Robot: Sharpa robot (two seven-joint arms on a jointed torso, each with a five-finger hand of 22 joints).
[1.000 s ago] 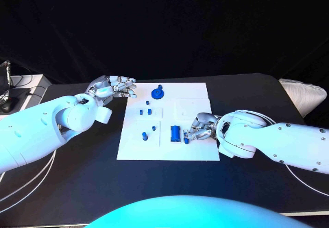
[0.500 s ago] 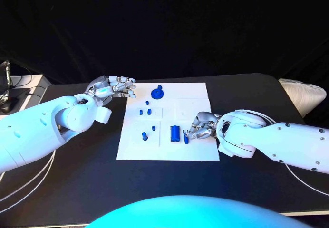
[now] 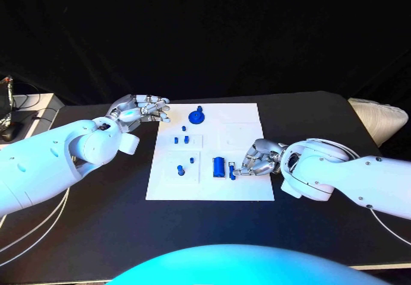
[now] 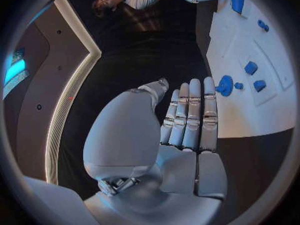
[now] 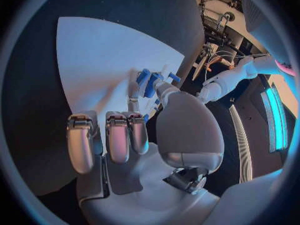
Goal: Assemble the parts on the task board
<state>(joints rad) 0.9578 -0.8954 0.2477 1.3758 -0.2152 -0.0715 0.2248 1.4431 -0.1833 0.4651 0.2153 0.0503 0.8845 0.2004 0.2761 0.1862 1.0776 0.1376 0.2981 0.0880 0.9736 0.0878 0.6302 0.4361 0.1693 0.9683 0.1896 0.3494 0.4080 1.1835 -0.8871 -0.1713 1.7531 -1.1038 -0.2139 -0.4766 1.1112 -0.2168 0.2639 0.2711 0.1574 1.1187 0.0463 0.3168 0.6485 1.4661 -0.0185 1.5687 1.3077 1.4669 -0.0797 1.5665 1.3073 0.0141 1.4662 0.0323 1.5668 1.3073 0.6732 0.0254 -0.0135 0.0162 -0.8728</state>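
Observation:
The white task board [image 3: 244,122] lies in the middle of the black table. On it are a round blue knob [image 3: 197,117], several small blue pegs [image 3: 180,140] and an oblong blue block [image 3: 219,167]. My right hand [image 3: 257,158] rests over the board's near right part, just right of the block. Its thumb and one finger meet on a small blue part [image 3: 232,175], which the right wrist view shows at the fingertips [image 5: 149,81]; the other fingers are curled in. My left hand [image 3: 141,108] hovers off the board's far left corner, its fingers [image 4: 190,115] straight and holding nothing.
A pale cloth-like bundle [image 3: 381,119] lies at the table's far right edge. Cables and equipment [image 3: 17,116] sit off the table's left side. Bare black table surrounds the board on every side.
My right forearm has swung slightly to the right while its fingertips stay at the small blue part beside the block. The left hand has not moved.

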